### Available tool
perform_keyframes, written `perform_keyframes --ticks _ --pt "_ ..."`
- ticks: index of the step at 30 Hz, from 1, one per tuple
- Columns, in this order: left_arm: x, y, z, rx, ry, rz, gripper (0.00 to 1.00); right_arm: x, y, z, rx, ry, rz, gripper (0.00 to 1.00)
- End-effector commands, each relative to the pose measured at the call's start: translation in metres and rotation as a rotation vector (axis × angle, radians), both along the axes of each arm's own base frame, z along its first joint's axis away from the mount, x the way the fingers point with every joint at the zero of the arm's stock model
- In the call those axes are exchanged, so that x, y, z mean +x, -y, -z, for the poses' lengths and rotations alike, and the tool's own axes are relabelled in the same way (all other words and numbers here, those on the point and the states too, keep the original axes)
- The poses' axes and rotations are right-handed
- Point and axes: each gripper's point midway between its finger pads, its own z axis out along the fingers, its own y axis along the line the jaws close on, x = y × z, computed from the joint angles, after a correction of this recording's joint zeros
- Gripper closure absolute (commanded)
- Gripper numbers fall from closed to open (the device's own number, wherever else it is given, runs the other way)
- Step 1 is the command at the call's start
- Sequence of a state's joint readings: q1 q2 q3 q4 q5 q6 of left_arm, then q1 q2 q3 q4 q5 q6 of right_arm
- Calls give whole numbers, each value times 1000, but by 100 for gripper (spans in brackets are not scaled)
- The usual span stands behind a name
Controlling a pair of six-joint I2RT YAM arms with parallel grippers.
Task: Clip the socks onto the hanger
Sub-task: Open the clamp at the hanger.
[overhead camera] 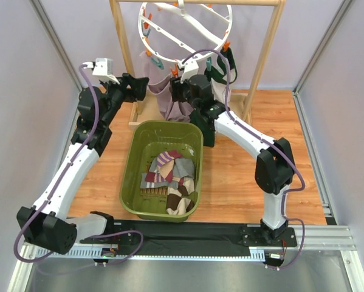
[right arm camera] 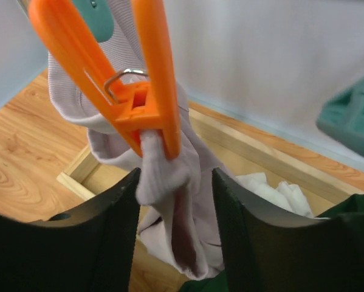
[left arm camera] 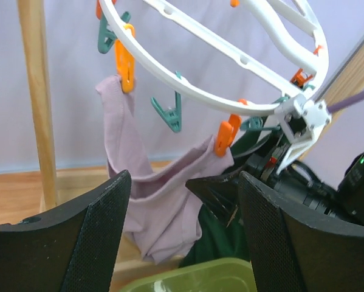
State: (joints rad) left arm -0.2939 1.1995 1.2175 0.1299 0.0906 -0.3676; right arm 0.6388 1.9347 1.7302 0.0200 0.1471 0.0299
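Observation:
The white ring hanger [overhead camera: 188,30] hangs from the wooden rail with orange and teal clips. A lilac-grey sock [left arm camera: 151,201] hangs from two orange clips [left arm camera: 224,135]; in the right wrist view an orange clip [right arm camera: 139,97] bites its edge [right arm camera: 169,176]. A dark green sock [overhead camera: 221,70] hangs at the ring's right. My right gripper [right arm camera: 174,207] is open, its fingers either side of the lilac sock just below the clip. My left gripper [left arm camera: 182,231] is open and empty, left of the sock. More socks [overhead camera: 169,176] lie in the olive basket.
The olive-green slotted basket [overhead camera: 133,158] stands on the wooden table between the arms. The light wooden rack [overhead camera: 264,55] holds the hanger; its left post [left arm camera: 39,103] is close to my left gripper. White cloth [right arm camera: 273,188] lies at the rack's base.

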Motion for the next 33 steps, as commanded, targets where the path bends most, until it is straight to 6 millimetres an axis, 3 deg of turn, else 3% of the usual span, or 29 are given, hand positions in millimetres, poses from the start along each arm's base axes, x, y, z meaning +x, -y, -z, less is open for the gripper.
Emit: perform_keyframes --ticks 1,2,3,4,5,8,9,10,11,12,13,14,16,17,23,26,29,33 --pt "12 -11 -21 -89 69 48 22 17 -1 -29 48 104 33 51" --pt "23 -12 -10 -102 43 66 22 17 0 -28 56 103 21 63" --pt "22 -4 -6 -135 23 146 22 14 3 -36 73 113 23 69" --pt "26 -11 -17 -149 84 170 22 13 5 -45 104 139 22 74" --pt "38 -9 -3 -159 62 212 19 11 10 -32 103 123 21 82" --pt "42 4 2 -182 112 441 21 2 27 -57 154 154 5 100" --pt "44 4 0 -194 145 469 21 0 32 -52 153 140 4 100" --pt "39 4 -15 -227 229 507 21 -5 30 -51 152 127 -37 100" --pt "51 7 -1 -237 212 539 20 -7 41 -62 166 138 -37 100" --pt "52 11 -2 -240 219 575 20 -14 39 -63 169 131 -84 100" --pt "51 16 -15 -229 279 611 21 -20 37 -59 168 111 -128 100" --pt "63 20 1 -248 253 621 21 -22 46 -65 174 116 -130 100" --pt "70 28 3 -238 290 622 20 -30 47 -67 179 95 -185 100" --pt "78 31 14 -214 296 610 20 -29 54 -72 186 95 -187 100" --pt "89 48 23 -188 328 570 15 -30 67 -78 249 47 -252 100" --pt "82 47 17 -192 397 567 17 -27 66 -74 240 40 -261 100" --pt "88 43 16 -176 393 525 18 -26 69 -74 239 36 -253 100" --pt "95 53 20 -138 409 559 16 -26 75 -74 249 34 -249 100"
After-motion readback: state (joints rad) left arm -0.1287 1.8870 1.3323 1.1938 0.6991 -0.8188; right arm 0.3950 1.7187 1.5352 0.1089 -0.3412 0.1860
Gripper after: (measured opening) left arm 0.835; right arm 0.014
